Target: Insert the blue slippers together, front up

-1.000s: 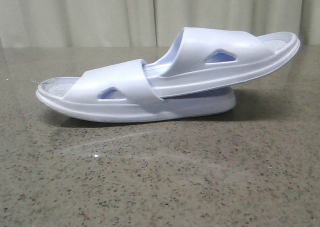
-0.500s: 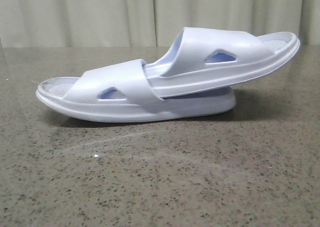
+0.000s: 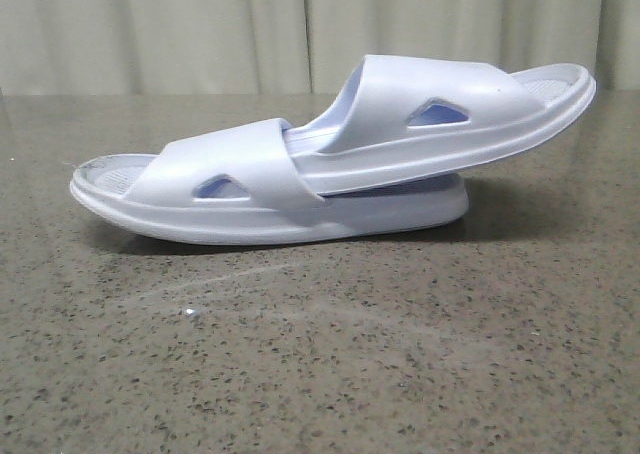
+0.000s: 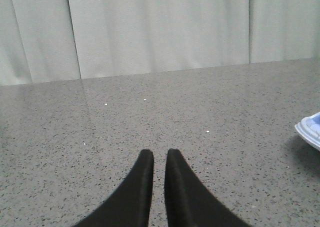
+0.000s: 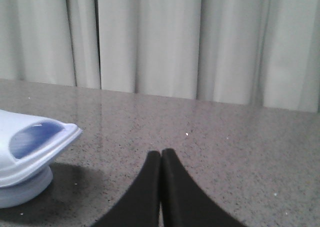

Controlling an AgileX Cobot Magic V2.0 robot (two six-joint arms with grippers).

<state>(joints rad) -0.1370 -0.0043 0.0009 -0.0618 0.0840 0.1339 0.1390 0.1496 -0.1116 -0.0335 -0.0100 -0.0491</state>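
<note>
The blue slippers lie joined in the middle of the front view. The lower slipper (image 3: pixel 230 189) rests flat on the table. The upper slipper (image 3: pixel 440 114) has one end pushed under the lower one's strap, and its other end rises to the right. Neither gripper shows in the front view. My left gripper (image 4: pixel 159 154) hovers over bare table with only a narrow slit between its fingers and nothing in it; a slipper tip (image 4: pixel 310 129) sits off to one side. My right gripper (image 5: pixel 161 153) is shut and empty, its fingers touching, apart from the raised slipper end (image 5: pixel 35 142).
The speckled grey stone table (image 3: pixel 320 354) spreads around the slippers. A pale pleated curtain (image 3: pixel 200 34) hangs behind the table's far edge.
The joined slippers have shifted very slightly to the left in the front view. Nothing else differs.
</note>
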